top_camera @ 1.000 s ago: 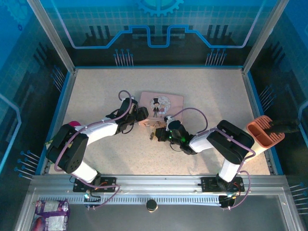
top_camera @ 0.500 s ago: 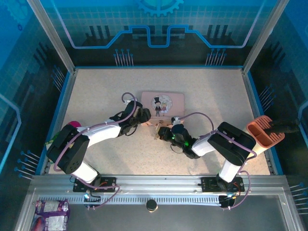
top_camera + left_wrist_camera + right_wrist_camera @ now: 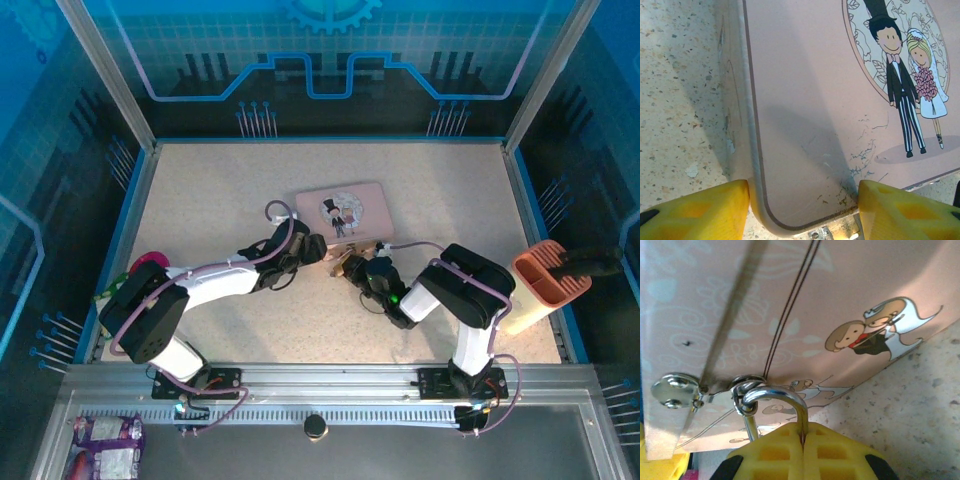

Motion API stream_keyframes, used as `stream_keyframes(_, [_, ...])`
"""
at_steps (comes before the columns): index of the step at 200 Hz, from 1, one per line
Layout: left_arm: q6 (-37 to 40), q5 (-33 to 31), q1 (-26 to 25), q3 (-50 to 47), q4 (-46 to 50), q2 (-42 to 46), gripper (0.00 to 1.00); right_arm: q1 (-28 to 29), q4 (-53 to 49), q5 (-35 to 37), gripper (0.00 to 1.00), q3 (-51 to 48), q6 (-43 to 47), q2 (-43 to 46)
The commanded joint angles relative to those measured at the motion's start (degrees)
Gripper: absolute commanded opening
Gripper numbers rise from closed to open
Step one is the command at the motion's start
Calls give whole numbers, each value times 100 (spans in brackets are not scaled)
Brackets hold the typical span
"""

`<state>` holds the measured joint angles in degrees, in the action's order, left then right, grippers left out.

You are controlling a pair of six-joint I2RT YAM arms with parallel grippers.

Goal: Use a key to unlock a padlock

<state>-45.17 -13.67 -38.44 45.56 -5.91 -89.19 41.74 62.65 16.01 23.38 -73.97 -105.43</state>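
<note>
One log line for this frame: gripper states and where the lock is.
left gripper: open, astride pink tin corner | right gripper: shut on padlock shackle | shackle: through hasp ring on tin

Left gripper [image 3: 316, 249] slides right, now straddling the pink tin's [image 3: 342, 208] near corner. Right gripper [image 3: 353, 263] drags the padlock [image 3: 801, 412] rightward (shackle pinched tight), and the tin swings askew, right end farther back.
</note>
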Motion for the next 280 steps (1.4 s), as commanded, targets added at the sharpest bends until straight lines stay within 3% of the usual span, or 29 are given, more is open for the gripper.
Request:
stream_keyframes(1, [-71,208,-78,-51,220,-143,59,-176,116,454,0,-124,-87,206])
stream_keyframes(153, [-120,207,-21,134,185,-334,59,-368,1248,633,0,-303,-704,409])
stream_keyframes(280, [-64,293,257,381,86,-710,60,-710,307,767,0,-275,-861,957])
